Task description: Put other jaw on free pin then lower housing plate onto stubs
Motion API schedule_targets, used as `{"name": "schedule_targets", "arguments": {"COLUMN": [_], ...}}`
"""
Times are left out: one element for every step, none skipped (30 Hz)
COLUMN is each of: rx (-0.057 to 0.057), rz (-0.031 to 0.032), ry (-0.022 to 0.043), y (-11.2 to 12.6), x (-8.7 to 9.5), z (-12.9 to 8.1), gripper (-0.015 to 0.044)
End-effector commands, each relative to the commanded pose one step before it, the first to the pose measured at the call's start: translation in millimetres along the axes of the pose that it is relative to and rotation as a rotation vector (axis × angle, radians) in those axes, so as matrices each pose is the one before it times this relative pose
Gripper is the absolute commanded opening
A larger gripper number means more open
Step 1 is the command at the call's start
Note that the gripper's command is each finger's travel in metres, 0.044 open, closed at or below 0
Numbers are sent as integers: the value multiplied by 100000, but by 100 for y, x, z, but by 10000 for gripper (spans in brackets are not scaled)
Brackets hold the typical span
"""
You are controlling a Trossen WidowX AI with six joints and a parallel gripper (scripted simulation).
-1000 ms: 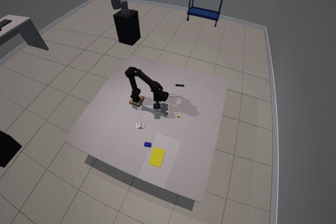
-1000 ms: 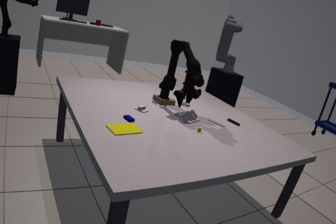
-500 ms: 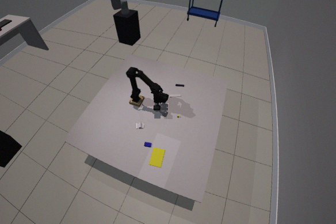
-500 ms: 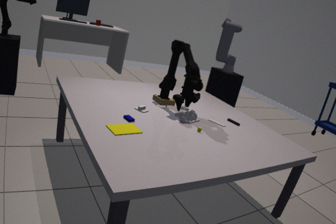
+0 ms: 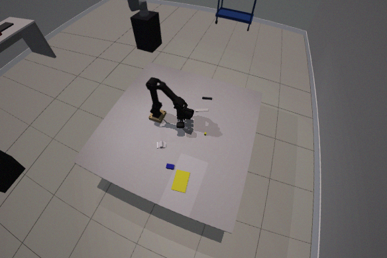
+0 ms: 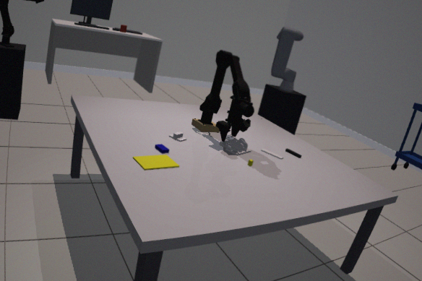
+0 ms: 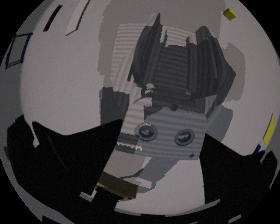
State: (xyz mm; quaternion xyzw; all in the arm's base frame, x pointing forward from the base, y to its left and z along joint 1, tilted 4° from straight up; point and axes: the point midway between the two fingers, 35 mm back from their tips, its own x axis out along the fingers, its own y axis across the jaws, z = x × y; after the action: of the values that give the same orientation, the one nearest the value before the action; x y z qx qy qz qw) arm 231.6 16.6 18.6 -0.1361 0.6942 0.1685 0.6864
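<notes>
My gripper (image 6: 228, 137) (image 7: 163, 127) is shut on the grey housing plate (image 7: 166, 142), whose near part spans the gap between the black fingers in the wrist view. Two round, ringed holes show in the plate. Beyond it, two dark grey jaws, left (image 7: 147, 57) and right (image 7: 207, 57), stand side by side over the ribbed base (image 7: 125, 42). In the exterior view the grey assembly (image 6: 236, 146) lies under and beside the fingertips. The plate covers the pins and stubs, and I cannot tell whether the teeth mesh or whether the plate touches the stubs.
A small yellow block (image 5: 205, 133) (image 6: 250, 162) (image 7: 229, 14) lies near the assembly. A white strip (image 5: 201, 110) (image 6: 272, 154) and a black bar (image 5: 207, 98) (image 6: 293, 153) lie beyond it. A white bracket (image 5: 161, 145) (image 6: 178, 136), a blue block (image 5: 170, 166) (image 6: 162, 148) and a yellow sheet (image 5: 181, 181) (image 6: 156, 162) lie on the other side.
</notes>
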Motion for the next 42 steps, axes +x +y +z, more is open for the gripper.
{"name": "schedule_targets", "arguments": {"rx": [437,0,0,0,0,0,0,0,0,0,0,46,137,228,228,137,46,0,0,0,0,0,0,2,7,12,12,7,2,0,0,0,0,0,0,-1,-4,-7,-7,-4,-1,0], "rz": [615,0,0,0,0,0,0,0,0,0,0,0,0,0,0,0,0,0,0,0,0,0,0,0,0,0,0,0,0,0,0,0,0,0,0,0,0,0,0,0,0,0], "ry": [789,0,0,0,0,0,0,0,0,0,0,0,0,0,0,0,0,0,0,0,0,0,0,0,0,0,0,0,0,0,0,0,0,0,0,0,0,0,0,0,0,0], "y": [112,0,0,0,0,0,0,0,0,0,0,0,0,0,0,0,0,0,0,0,0,0,0,0,0,0,0,0,0,0,0,0,0,0,0,0,0,0,0,0,0,0], "x": [276,0,0,0,0,0,0,0,0,0,0,13,40,67,67,40,13,0,0,0,0,0,0,14,41,68,68,40,13,0,0,0,0,0,0,14,41,68,68,40,13,0], "z": [-165,0,0,0,0,0,0,0,0,0,0,0,0,-1,-1,-1,0,0,0,0,0,0,0,0,0,0,0,0,0,0,0,0,0,0,0,0,0,0,0,0,0,0], "gripper": [351,351,351,351,351,351,351,351,351,351,351,351,351,351,351,351,351,351,351,351,351,351,351,351,351,351,351,351,351,351,351,351,351,351,351,351,351,351,351,351,351,351]}}
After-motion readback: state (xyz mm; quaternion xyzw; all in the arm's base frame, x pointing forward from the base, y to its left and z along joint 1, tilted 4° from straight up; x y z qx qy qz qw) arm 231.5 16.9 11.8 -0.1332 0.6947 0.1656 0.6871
